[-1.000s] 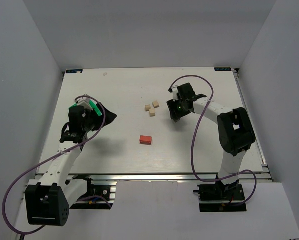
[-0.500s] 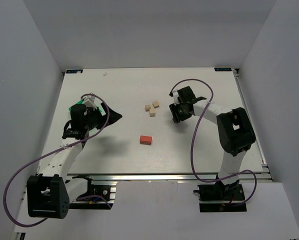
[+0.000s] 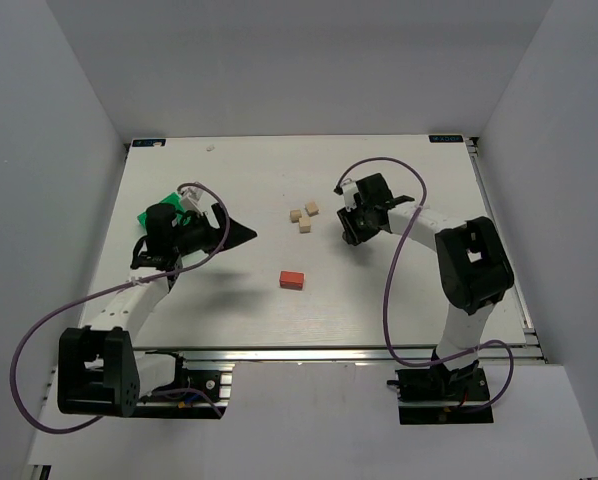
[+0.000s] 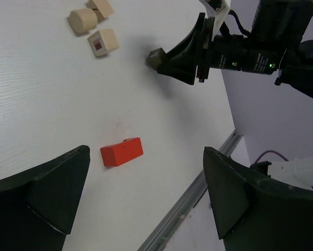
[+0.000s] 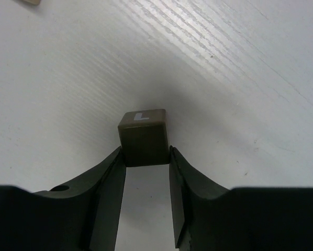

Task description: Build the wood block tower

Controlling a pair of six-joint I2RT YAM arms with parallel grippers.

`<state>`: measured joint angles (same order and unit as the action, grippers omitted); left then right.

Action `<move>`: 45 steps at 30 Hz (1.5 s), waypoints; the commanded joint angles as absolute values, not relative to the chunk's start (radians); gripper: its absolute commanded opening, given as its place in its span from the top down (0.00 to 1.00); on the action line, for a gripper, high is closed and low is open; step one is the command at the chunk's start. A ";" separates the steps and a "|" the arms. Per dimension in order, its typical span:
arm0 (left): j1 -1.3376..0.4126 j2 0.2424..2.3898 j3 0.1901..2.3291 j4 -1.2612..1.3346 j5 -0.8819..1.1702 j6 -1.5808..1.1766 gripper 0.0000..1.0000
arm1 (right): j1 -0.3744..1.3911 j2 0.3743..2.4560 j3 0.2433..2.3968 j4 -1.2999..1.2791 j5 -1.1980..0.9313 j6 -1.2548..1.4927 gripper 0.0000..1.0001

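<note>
A red-orange block [image 3: 292, 279] lies flat on the white table and also shows in the left wrist view [image 4: 122, 151]. Three pale beige cubes [image 3: 304, 217] sit loose in a cluster behind it; in the left wrist view [image 4: 103, 42] they are at top left. My right gripper [image 3: 348, 238] is shut on a grey-brown cube [image 5: 143, 137] marked with a white letter L, low over the table, right of the beige cubes. That cube also shows in the left wrist view [image 4: 155, 57]. My left gripper [image 3: 241, 235] is open and empty, pointing right, well left of the red-orange block. No blocks are stacked.
A green plastic bin [image 3: 161, 208] sits behind my left wrist at the table's left side. The table's near metal rail [image 4: 188, 206] runs close to the red-orange block in the left wrist view. White walls enclose the table.
My left arm has swung its open gripper rightward toward the table's middle. My right gripper has stayed nearly in place, shut on the grey-brown cube.
</note>
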<state>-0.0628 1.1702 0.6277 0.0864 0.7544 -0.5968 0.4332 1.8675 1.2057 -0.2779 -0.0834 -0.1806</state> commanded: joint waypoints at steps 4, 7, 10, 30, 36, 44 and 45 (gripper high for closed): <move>-0.141 1.244 0.650 0.202 0.882 -0.652 0.02 | 0.481 1.685 1.177 -0.284 -0.259 -0.377 0.90; -0.218 1.317 0.693 0.224 0.905 -0.658 0.02 | 0.553 1.599 1.141 -0.308 -0.386 -0.468 0.91; -0.288 1.391 0.729 0.276 0.948 -0.670 0.02 | 0.620 1.537 1.126 -0.313 -0.469 -0.541 0.92; -0.436 1.499 0.781 0.311 0.871 -0.684 0.37 | 0.772 1.421 1.085 -0.264 -0.445 -0.534 0.93; -0.442 1.474 0.785 0.285 0.868 -0.664 0.67 | 0.770 1.399 1.065 -0.222 -0.344 -0.480 0.94; -0.430 1.467 0.755 0.504 0.991 -0.632 1.00 | 0.764 1.327 1.019 -0.183 -0.281 -0.283 0.52; -0.425 1.465 0.749 0.549 1.026 -0.609 1.00 | 0.762 1.283 1.003 -0.157 -0.276 -0.218 0.44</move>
<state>-0.4355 1.5082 0.7635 0.3992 0.9047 -0.6754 0.7795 1.3865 1.0298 -0.2291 -0.3256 -0.3603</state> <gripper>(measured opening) 0.453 0.519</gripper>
